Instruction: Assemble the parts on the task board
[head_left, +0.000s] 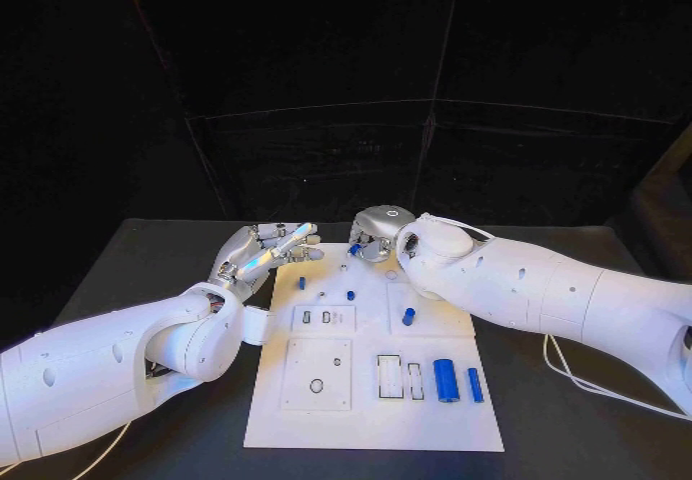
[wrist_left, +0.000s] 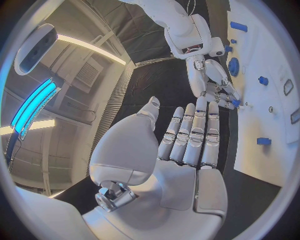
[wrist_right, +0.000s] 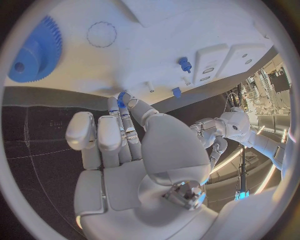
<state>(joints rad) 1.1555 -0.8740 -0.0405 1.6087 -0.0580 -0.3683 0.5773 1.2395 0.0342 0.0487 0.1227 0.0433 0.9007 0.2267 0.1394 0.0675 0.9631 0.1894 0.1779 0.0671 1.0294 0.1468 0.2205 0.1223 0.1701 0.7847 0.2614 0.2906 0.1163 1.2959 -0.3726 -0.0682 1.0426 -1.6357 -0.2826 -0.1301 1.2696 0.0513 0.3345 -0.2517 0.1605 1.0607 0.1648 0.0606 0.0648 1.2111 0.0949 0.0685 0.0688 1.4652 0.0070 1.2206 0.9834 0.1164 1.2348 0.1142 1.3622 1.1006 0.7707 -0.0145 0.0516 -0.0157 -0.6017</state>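
Left hand: flat and empty, fingers stretched out side by side, thumb apart. It sits over the black table, just beside the left edge of the task board at its far end; fingertips reach toward the board's far-left corner, not touching any part.

Task board: white plate, middle of the table. Just past the left fingertips, two small blue pegs and stand on the board. Nearer the robot: a blue piece on a raised white block, then two blue cylinders and lying side by side beside the rectangular slots.

Right hand: at the board's far edge, fingers curled down, a small blue part pinched between the thumb and fingertips, tip at or just above the board surface. Can't tell if it is touching. Beside those fingertips, the same two blue pegs and stand near the white blocks; a blue gear lies on the board well apart from the fingers.
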